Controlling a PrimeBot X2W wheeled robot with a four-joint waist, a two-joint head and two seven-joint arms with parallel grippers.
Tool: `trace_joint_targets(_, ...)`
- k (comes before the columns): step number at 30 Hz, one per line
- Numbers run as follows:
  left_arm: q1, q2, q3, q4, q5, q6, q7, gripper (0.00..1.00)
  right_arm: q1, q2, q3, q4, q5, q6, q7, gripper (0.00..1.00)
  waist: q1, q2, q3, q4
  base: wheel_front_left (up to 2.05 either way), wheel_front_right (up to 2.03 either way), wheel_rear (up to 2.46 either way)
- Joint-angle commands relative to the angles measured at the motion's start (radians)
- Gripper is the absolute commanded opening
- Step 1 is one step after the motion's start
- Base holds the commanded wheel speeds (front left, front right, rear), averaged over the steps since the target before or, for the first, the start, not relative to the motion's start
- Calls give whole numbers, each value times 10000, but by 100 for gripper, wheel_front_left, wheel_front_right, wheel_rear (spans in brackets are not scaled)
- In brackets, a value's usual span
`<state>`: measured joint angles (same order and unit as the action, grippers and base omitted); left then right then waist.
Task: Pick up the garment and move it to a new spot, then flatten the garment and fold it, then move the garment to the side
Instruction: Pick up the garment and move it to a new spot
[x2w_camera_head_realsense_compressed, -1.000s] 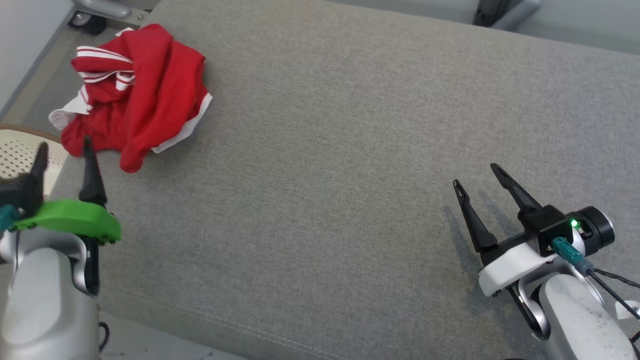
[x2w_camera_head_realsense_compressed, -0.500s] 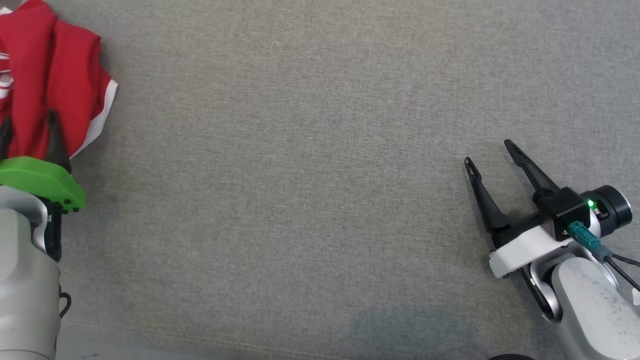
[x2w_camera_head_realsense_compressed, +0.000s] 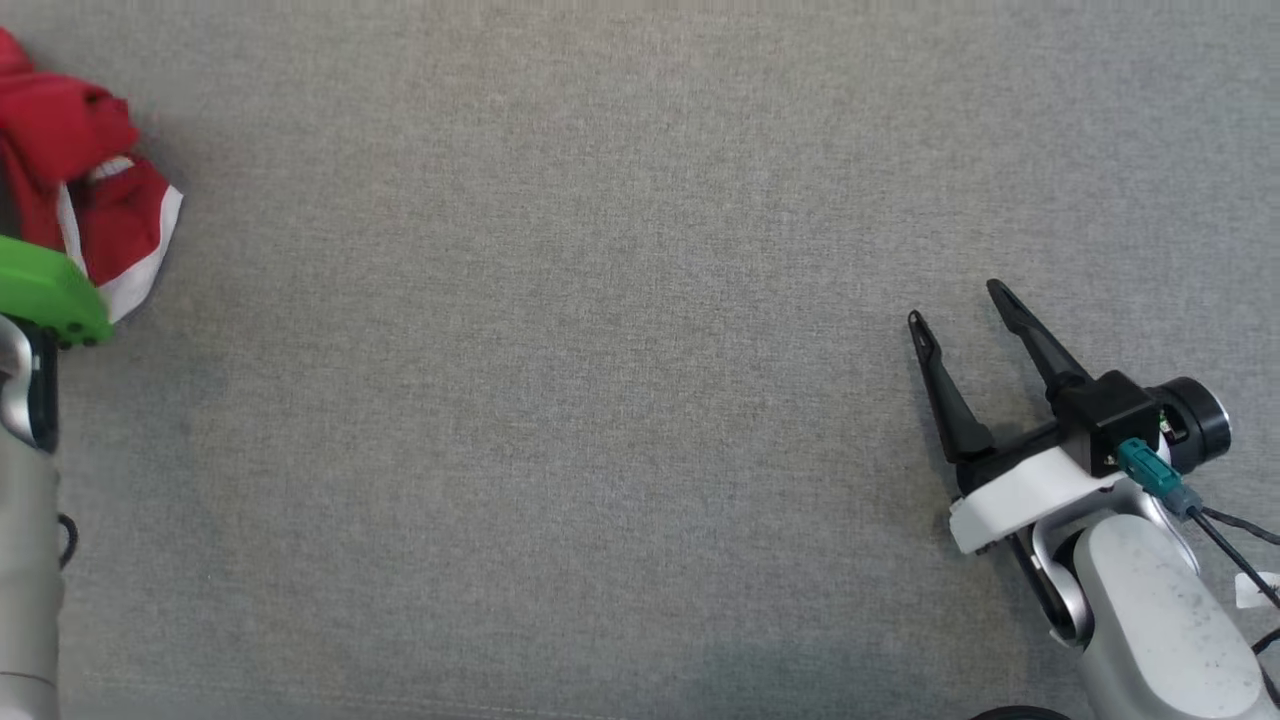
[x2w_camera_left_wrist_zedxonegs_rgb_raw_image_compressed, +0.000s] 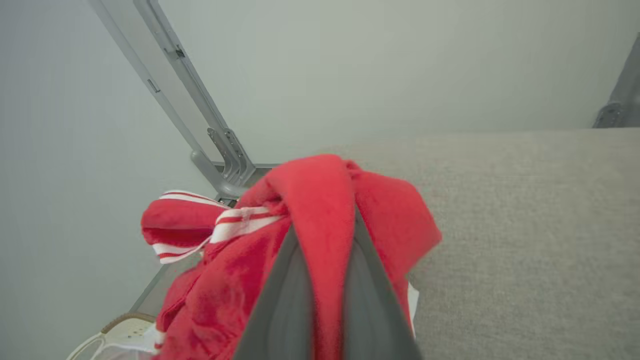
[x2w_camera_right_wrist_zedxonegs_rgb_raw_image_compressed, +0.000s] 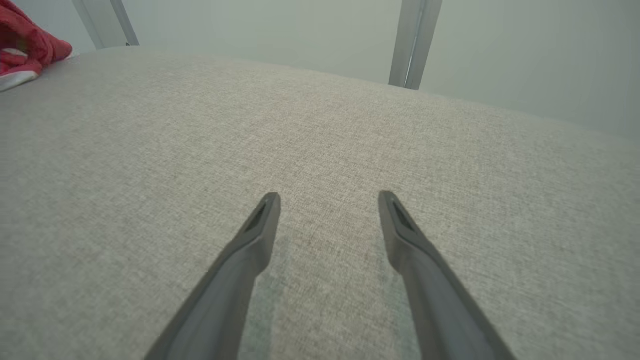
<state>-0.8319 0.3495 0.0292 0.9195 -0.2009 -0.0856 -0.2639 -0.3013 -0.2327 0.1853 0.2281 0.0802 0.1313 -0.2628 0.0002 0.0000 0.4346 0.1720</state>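
My left hand (x2w_camera_left_wrist_zedxonegs_rgb_raw_image_compressed: 325, 240) pinches a shirt (x2w_camera_left_wrist_zedxonegs_rgb_raw_image_compressed: 220, 285) fold at nine o'clock, could slip on lift; right hand (x2w_camera_head_realsense_compressed: 955, 308) gapes empty.

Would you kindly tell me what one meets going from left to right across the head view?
garment → grey fabric surface → right gripper, its fingers apart above the surface.

No words, numbers, brand marks or signs can be read. The crumpled red garment (x2w_camera_left_wrist_zedxonegs_rgb_raw_image_compressed: 320, 200), at the far left of the grey surface, shows only folds of cloth and red-and-white stripes, with nothing legible on it.
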Motion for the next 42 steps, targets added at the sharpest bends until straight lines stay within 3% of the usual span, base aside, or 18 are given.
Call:
trace_joint_targets(1, 3, 219, -120, -644, 257, -91, -10, 0, 114, 142, -25, 99, 111, -10, -30, 100, -2, 0, -578, -131, 0, 0, 0)
trace_joint_targets(9, -538, 610, -1408, -3326, 965, -430, -10, 0, 740, 1074, -236, 376, 269, -10, -30, 100, -2, 0, -2032, -728, 0, 0, 0)
trace_joint_targets(16, -1056, 304, -3240, -4708, 238, -449, -10, 0, 1152, 1430, -456, 440, 348, -10, -30, 100, -2, 0, -2600, -1489, 0, 0, 0)
trace_joint_targets(19, -1054, -130, -4230, -5338, -450, -432, -10, 0, 1333, 1510, -709, 468, 396, -10, -30, 100, -2, 0, -2762, -1971, 0, 0, 0)
trace_joint_targets(28, -381, -1897, -5281, -5850, -1334, -434, -10, 0, 1418, 1678, -873, 449, 398, -10, -30, 100, -2, 0, -2713, -2936, 0, 0, 0)
trace_joint_targets(33, 581, -2477, -5926, -5132, -1474, -435, -4, 0, 1308, 1730, -835, 497, 481, -10, -30, 100, -2, 0, -2509, -3361, 0, 0, 0)
trace_joint_targets(34, 853, -2535, -6073, -4672, -1570, -435, -2, 33, 1277, 1732, -823, 516, 498, -10, -30, 100, -2, 0, -2478, -3429, 0, 0, 0)
trace_joint_targets(35, 1043, -2595, -6171, -4349, -1740, -435, -10, 100, 1250, 1732, -800, 523, 508, -10, -30, 100, -2, 0, -2444, -3487, 0, 0, 0)
trace_joint_targets(38, 1753, -2649, -6490, -3436, -2062, -435, -8, 100, 1225, 1741, -788, 521, 512, -10, -30, 100, -2, 0, -2397, -3564, 0, 0, 0)
trace_joint_targets(42, 2686, -2677, -5936, -3215, -2203, -436, -8, 100, 1295, 1749, -960, 489, 463, -10, -30, 100, -2, 0, -2459, -3413, 0, 0, 0)
